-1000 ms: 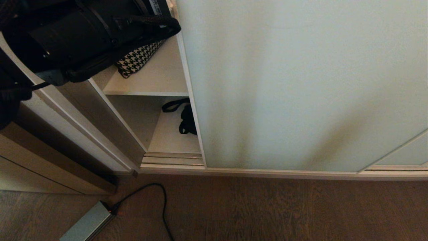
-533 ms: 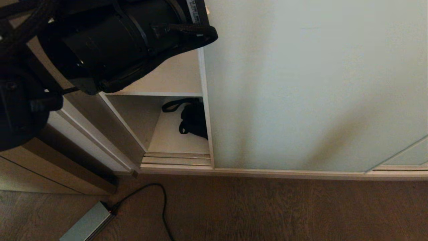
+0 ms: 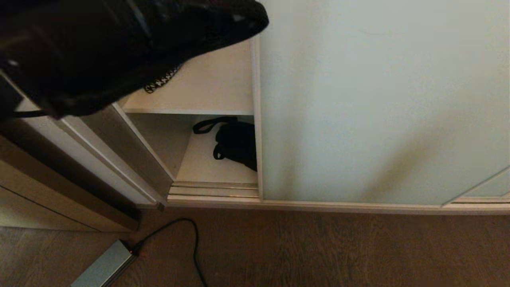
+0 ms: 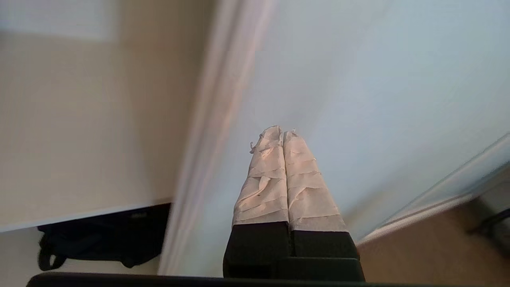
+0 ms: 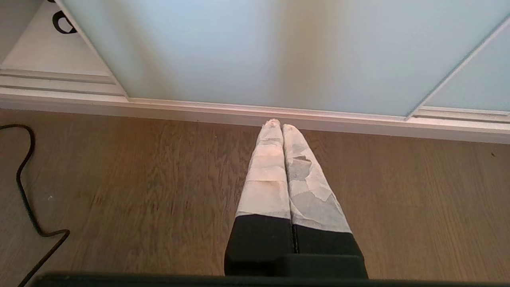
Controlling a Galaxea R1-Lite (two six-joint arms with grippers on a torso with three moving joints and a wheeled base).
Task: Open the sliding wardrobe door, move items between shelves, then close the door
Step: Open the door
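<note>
Wood-look flooring [image 3: 318,247] runs along the front of the wardrobe, w/ a black cable [image 3: 191,239] and a grey box [image 3: 103,267] lying on it at the lower left. Most of the head view is filled by the sliding wardrobe door [image 3: 378,99] — its cream edge is seen approx. mid-opening, so a gap is left open on the left side. Two shelves [image 3: 207,91] are exposed in that gap: a houndstooth item [image 3: 161,81] is partly seen on the upper one, a black bag [image 3: 235,143] is lying on the lower one, half tucked behind the door edge. The left gripper [image 4: 283,137] is held up right by the glass near the door's edge, taped fingers pressed together, nothing gripped. The right gripper [image 5: 277,124] is parked low over the floor — fingers clenched together too, empty.
</note>
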